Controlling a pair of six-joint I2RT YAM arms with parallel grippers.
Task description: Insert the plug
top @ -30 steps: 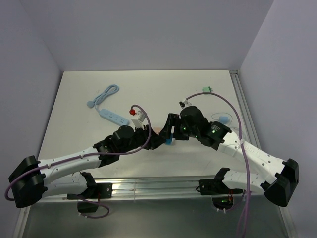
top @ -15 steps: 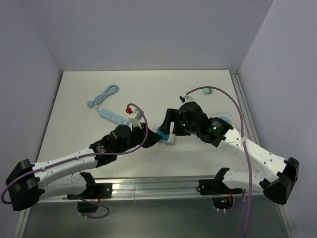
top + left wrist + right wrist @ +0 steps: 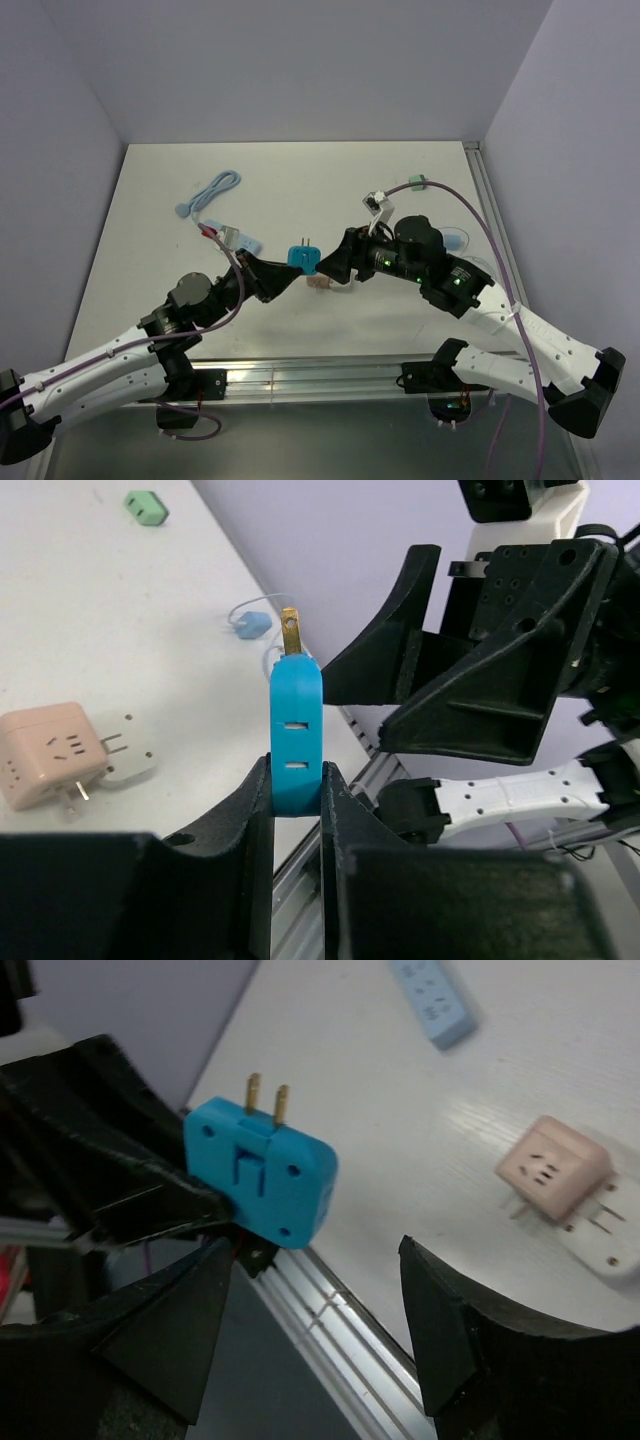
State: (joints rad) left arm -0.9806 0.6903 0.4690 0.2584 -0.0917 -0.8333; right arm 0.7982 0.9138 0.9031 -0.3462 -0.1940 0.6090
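Across the white table, the left arm and the right arm reach inward from the near edge, and their heads meet over the middle of the board. Behind the left arm lies a blue power strip, its pale blue cable looped toward the far left.

The left gripper pinches the blue plug adapter by its flat sides, fingers pressed against it. It holds the adapter clear of the table with the two brass prongs pointing up and away from the fingers. The top view puts the adapter between the two grippers, just beside the right one.

The right gripper has its fingers spread wide with nothing between them. From its own camera the adapter sits just past the left fingertip (touching or not, I cannot tell).

On the table under the right gripper sits a pink cube adapter, socket face up. A white plug lies against its side, prongs toward it.

Farther back on the right are a small green block and a small blue piece on a thin wire, too small to name.
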